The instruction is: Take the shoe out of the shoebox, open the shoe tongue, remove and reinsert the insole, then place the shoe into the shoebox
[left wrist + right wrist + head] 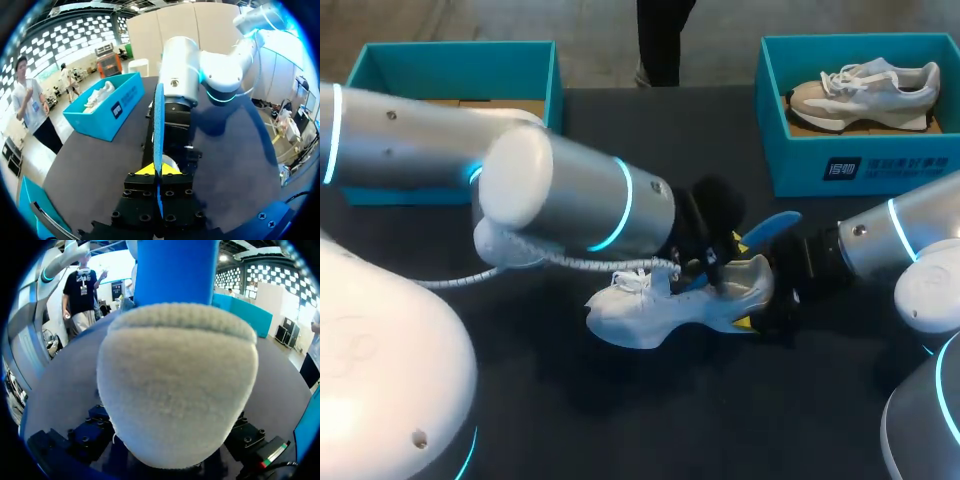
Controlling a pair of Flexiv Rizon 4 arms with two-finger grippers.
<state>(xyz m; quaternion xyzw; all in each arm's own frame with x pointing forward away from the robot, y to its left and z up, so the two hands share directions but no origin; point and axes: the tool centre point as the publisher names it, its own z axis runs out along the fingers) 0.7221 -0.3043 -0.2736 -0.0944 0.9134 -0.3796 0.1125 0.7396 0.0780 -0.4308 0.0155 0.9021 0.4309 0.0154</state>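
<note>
Blue and thin, the insole (159,115) stands edge-on between the yellow tips of your left claw (157,170), which is clenched on it from both sides. In the head view it pokes up and out of the heel end of the white shoe (670,310), slanting toward your right arm, with its lower end down inside the shoe opening.

The shoe sits near the middle of the dark surface (620,420), with its toe toward your left side and its heel toward your right arm. Its laces hang loose over the front. You cannot tell from these views whether the sole rests fully on the surface or is raised a little.

Your right claw (765,300) is at the heel. In the right wrist view the pale knit heel fills the space just ahead of it and the blue insole rises behind. Whether that claw is clenched on the heel cannot be told, because the heel covers it.

Two teal shoeboxes stand at the far edge of the surface, well apart. The left shoebox (450,47) is open and partly hidden behind your left arm. The right shoebox (800,170) holds a second shoe (865,90), pale grey and white, sitting upright on its sole.
</note>
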